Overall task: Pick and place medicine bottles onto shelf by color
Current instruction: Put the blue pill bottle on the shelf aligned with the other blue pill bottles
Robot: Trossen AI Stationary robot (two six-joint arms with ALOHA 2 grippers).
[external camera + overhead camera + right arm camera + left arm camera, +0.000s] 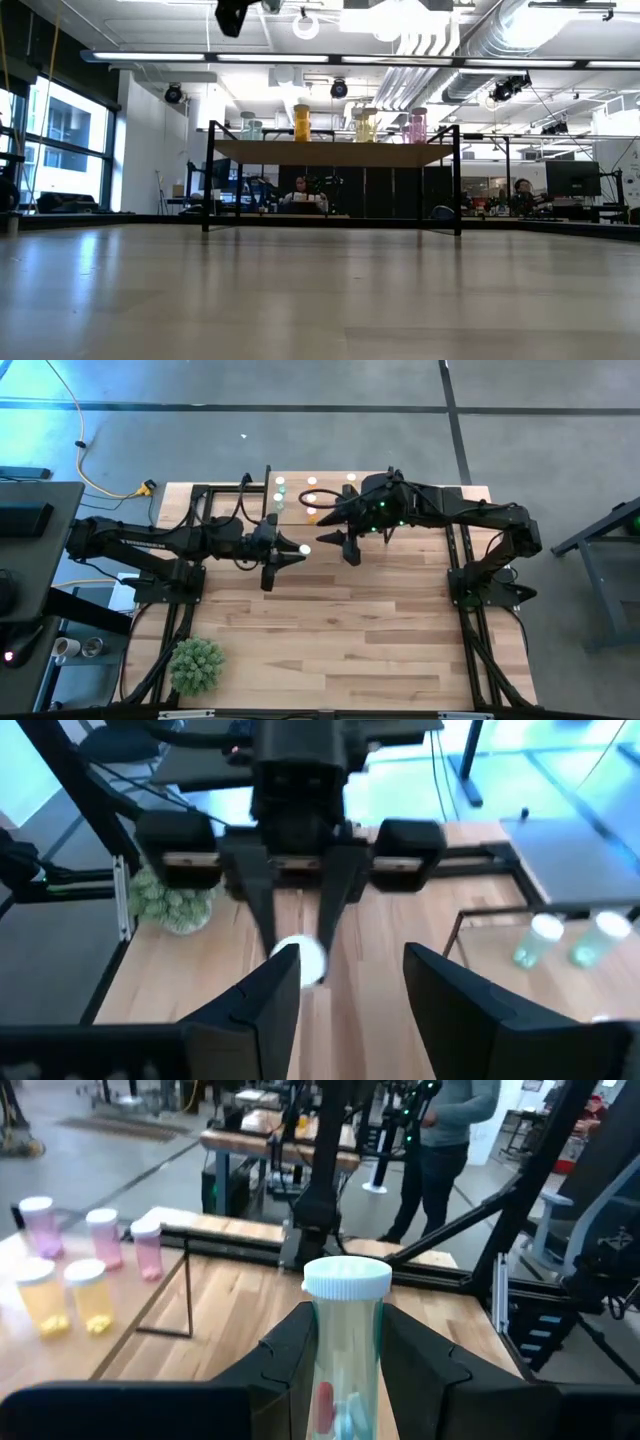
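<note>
Left gripper (pixel 345 1370) clamps near-level green bottle (pixel 345 1350) midair.

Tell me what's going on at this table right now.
The left gripper holds a pale green medicine bottle with a white cap, jaws shut on it, over the middle of the table. The right gripper faces it with open jaws and holds nothing. Several bottles already stand on the shelf at the far edge, pink and yellow ones grouped.

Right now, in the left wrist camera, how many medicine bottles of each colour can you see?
Pink bottles: 3
Yellow bottles: 2
Green bottle, gripped in the left tool: 1
Total: 6
</note>
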